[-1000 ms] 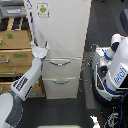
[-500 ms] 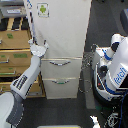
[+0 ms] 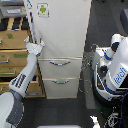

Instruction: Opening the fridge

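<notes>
Tan wooden drawer cabinet [image 3: 12, 55] occupies the exterior view's left. Dark floor [image 3: 60, 112] extends below and right of the cabinet. Area above the cabinet is blurred, possibly shelving.

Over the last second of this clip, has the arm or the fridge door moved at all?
The arm has moved slightly. The gripper has shifted a little left at the fridge door's edge on the exterior view's left, the arm in nearly the same reach. The door looks shut as before and both lower drawers stay closed. Whether the gripper is clamped on the edge cannot be told at this resolution.
</notes>
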Robot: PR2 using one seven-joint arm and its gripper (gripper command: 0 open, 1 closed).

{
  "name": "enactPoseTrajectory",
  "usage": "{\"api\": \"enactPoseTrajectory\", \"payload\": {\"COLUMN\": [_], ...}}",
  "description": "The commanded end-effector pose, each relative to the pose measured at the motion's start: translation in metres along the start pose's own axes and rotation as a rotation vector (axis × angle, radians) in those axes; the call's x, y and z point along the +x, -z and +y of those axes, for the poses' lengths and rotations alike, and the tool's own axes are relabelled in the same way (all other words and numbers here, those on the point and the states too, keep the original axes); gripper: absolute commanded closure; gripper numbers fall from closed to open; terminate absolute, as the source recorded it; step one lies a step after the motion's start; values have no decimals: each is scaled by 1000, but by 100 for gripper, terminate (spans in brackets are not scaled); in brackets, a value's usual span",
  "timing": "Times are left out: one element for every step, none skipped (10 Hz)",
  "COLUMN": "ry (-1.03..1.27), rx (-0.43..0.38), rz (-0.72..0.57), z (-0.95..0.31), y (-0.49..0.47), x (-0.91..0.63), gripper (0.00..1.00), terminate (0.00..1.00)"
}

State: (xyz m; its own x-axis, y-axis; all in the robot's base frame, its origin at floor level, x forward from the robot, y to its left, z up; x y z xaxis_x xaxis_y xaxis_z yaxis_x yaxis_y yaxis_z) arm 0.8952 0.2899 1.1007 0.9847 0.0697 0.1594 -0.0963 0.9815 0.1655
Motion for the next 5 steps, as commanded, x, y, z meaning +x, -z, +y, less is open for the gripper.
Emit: {"api": "enactPoseTrajectory", "payload": {"ry": [-18,-17,-3,14,36], "rx": [-39,-56,-81,-96,-145], "rz": [16,14,26,30,47], "z": [2,-2,-7,-9,-12], "y": [16,14,17,17,19], "x": [32,39,40,39,33], "gripper": [0,0,0,0,100], "terminate": [0,0,0,0,0]}}
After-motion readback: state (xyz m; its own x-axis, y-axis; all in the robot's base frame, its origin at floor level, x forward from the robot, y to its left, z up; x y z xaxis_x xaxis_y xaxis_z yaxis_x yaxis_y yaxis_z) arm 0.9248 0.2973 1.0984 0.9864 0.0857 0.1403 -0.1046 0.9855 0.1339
